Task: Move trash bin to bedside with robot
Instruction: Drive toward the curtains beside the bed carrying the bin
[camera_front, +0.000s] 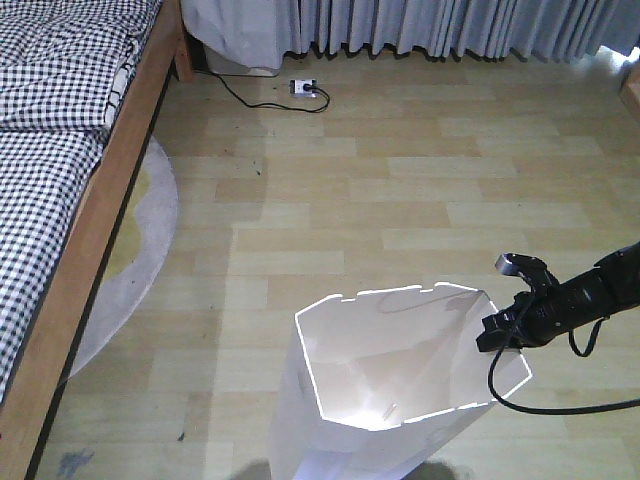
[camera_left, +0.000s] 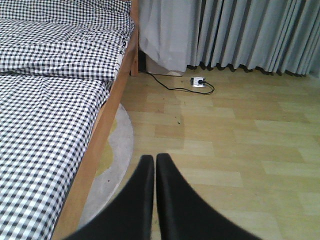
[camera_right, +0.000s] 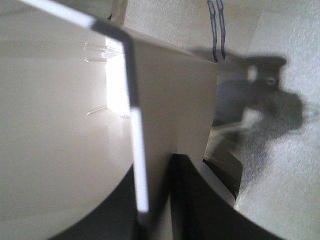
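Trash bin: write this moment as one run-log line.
trash bin: held up off floor, apart from bed frame | right gripper: shut on bin rim | left gripper: shut, empty

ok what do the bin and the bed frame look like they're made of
The trash bin looks like thin white plastic, slightly glossy: light glows through its wall and the rim bends in flat facets. The bed frame looks like light wood, smooth, maybe varnished, judging by its tan colour.

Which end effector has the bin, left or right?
The right end effector: it clamps the trash bin by its rim. The left end effector is shut on nothing, over floor beside the bed.
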